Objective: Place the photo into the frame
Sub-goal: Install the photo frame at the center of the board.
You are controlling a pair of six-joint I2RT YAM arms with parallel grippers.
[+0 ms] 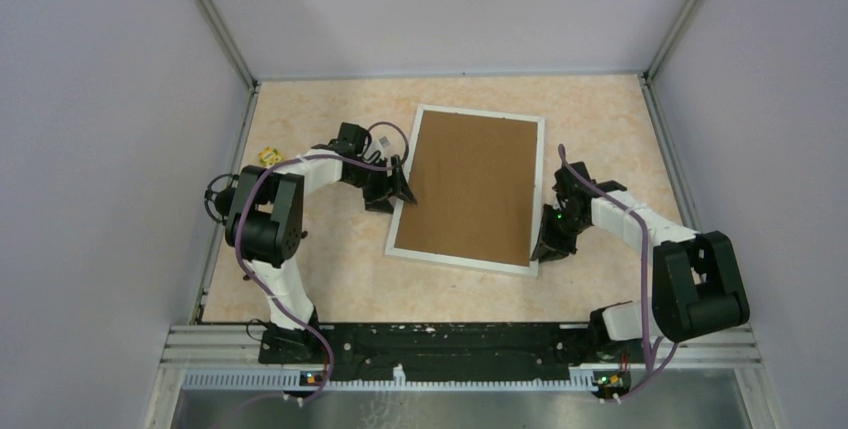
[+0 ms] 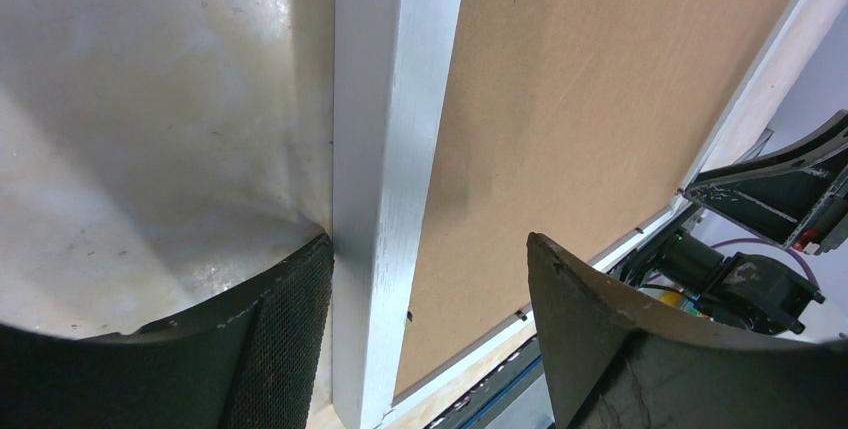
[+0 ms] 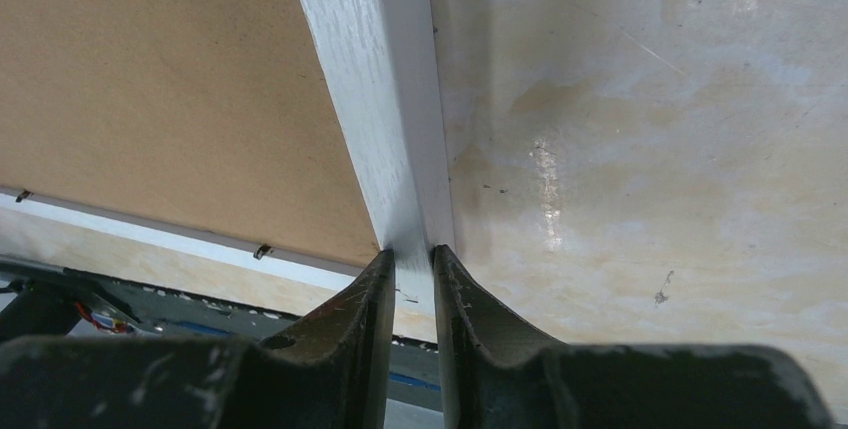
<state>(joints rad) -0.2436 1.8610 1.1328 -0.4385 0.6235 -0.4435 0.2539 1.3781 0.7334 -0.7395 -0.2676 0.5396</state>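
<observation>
While the frame [image 1: 480, 112] lies face down on the bench [image 1: 330, 279] with the brown backing board [image 1: 470, 189] filling it, my right hand [image 3: 410, 274] pinches its right bar by the near corner. My left hand [image 2: 430, 319] stands wide astride the left bar. The photo I cannot see anywhere. I judge I should close my left squarely on its bar, then move both sides level, never twisting the thin moulding.
</observation>
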